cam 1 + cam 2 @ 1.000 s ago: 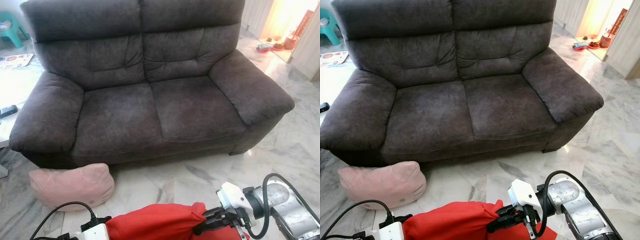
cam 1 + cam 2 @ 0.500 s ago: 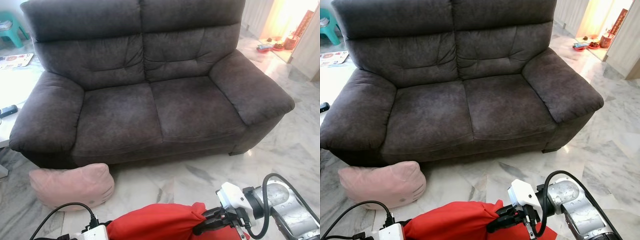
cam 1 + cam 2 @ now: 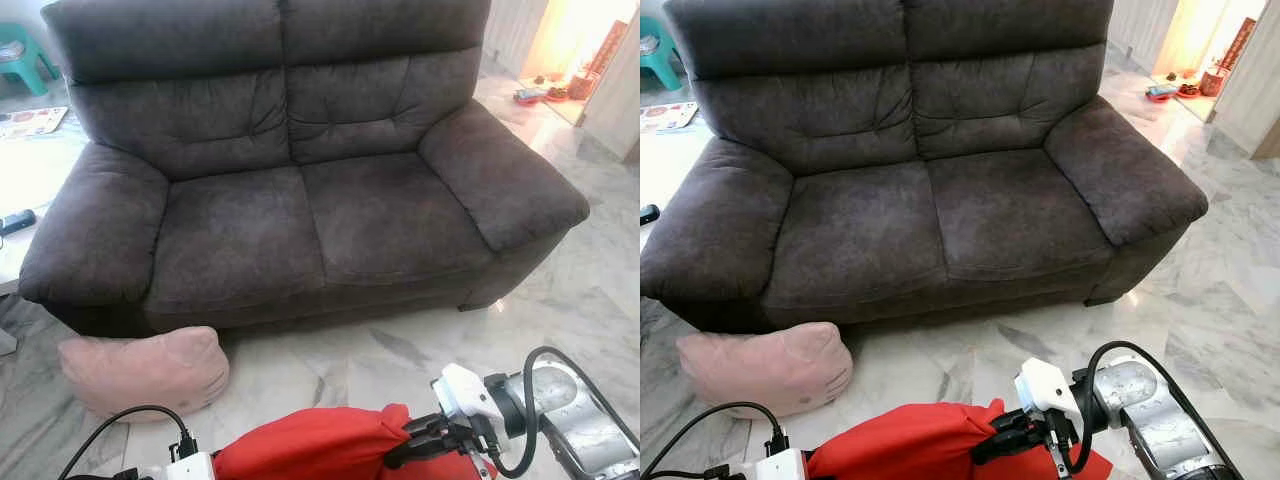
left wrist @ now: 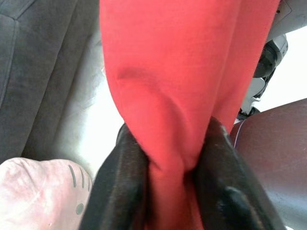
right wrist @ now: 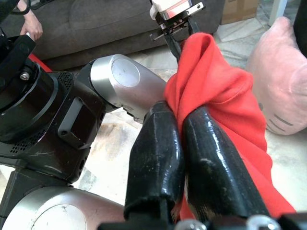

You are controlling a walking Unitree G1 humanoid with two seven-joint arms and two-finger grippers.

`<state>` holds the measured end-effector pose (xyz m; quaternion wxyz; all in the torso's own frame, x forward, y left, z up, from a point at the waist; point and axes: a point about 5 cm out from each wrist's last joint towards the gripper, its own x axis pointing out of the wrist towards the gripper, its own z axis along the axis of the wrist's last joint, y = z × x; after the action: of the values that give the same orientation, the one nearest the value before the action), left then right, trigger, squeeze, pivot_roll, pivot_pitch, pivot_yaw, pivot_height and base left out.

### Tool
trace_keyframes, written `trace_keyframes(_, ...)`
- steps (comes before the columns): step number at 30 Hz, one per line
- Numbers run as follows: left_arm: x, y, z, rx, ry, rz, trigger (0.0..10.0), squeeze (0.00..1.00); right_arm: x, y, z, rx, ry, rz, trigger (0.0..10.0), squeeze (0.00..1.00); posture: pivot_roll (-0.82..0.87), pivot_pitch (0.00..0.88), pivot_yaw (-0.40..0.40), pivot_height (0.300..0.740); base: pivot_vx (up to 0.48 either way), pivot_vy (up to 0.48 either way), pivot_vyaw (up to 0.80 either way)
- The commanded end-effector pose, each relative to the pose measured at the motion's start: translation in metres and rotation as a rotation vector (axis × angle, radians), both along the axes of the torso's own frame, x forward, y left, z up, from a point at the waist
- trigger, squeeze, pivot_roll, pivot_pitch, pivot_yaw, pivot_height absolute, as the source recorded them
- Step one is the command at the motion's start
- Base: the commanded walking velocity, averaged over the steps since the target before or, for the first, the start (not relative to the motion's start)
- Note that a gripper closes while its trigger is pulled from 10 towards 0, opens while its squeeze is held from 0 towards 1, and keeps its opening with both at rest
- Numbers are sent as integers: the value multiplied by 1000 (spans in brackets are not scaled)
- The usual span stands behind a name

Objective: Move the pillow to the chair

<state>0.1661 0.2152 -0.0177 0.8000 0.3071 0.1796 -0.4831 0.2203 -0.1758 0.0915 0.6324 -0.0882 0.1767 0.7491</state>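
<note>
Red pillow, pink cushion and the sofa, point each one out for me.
red pillow [image 3: 310, 445], left eye view, middle of its top fold.
pink cushion [image 3: 765, 368], right eye view, centre of its face.
sofa [image 3: 1010, 210], right eye view, right seat cushion.

**Looked like somebody's living room**

This was clearly a home, a lived-in lounge. A big dark grey two-seat sofa [image 3: 300, 170] sat on a glossy marble-look tile floor [image 3: 600, 290], with a pink cat-face cushion [image 3: 145, 370] lying on the floor beside it. A teal plastic stool [image 3: 20, 55] stood off in the corner, and there was a warm-lit doorway [image 3: 565, 45] with what might have been a small shrine or decorations, too blurry to tell.
</note>
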Motion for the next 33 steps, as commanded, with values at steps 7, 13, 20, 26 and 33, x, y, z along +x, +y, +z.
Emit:
trace_keyframes(7, 2, 4, 6, 3, -19, -7, 0, 0, 3, 10, 11, 63, -61, 33, 10000, 0, 14, 82, 12, 740, 0, 0, 0)
trace_keyframes(13, 3, 3, 8, -10, -20, -5, 0, 0, 3, 12, 10, 67, -61, 35, 10000, 0, 15, 76, 16, 740, 0, 0, 0)
trace_keyframes(20, 10, 4, 13, -43, -38, 44, 0, 0, 3, 13, 8, 68, -65, 25, 10000, 0, 13, 66, 19, 740, 0, 0, 0)
trace_keyframes(26, 32, 0, 29, -107, -136, 149, 0, 0, 5, 14, 4, 65, -81, -13, 10000, 0, 14, 64, 20, 740, 0, 0, 0)
trace_keyframes(33, 75, -11, 64, -270, -331, 422, 10000, 0, 41, 8, -20, -82, -298, -406, 10000, 0, 21, 68, 16, 740, 0, 0, 0)
